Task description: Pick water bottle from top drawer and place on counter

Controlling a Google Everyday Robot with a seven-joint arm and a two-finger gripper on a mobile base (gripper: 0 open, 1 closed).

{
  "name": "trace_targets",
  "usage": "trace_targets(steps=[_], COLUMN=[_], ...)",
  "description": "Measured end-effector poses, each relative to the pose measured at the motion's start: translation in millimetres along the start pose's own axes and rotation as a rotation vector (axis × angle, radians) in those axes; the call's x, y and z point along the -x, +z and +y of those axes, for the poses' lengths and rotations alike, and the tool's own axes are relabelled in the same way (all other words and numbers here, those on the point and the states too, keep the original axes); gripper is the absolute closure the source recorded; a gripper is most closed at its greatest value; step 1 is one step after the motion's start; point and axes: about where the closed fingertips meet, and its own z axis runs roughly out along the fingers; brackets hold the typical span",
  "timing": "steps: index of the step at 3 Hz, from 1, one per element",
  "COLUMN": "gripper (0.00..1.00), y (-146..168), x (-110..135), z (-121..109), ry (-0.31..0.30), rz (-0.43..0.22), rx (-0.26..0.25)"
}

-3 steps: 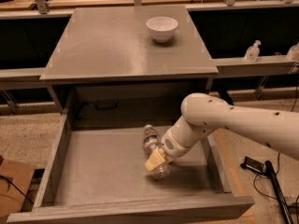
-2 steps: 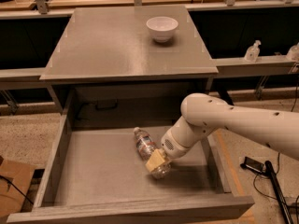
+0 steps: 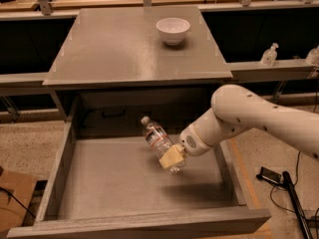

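Water bottle: tilted, cap up-left, raised over drawer floor, lower end in gripper.
Top drawer: pulled open under counter.
Counter: behind drawer, holds bowl.
Gripper: inside drawer, right of centre, clamped on bottle.
Bowl: white, near counter's back edge.

End effector grips water bottle inside top drawer.

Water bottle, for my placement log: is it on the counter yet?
No: the claw holds the water bottle tilted over the top drawer.
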Motion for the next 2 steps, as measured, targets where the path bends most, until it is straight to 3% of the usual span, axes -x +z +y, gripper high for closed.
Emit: trace_targets(steps=[1,2], gripper=[1.0,1.0], y=[-49.0,-105.1], x=[-2.1,4.8], z=[29.9,46.5], ry=[-0.149,-0.256], rz=[0.038,0.028], rx=[-0.003,-0.028])
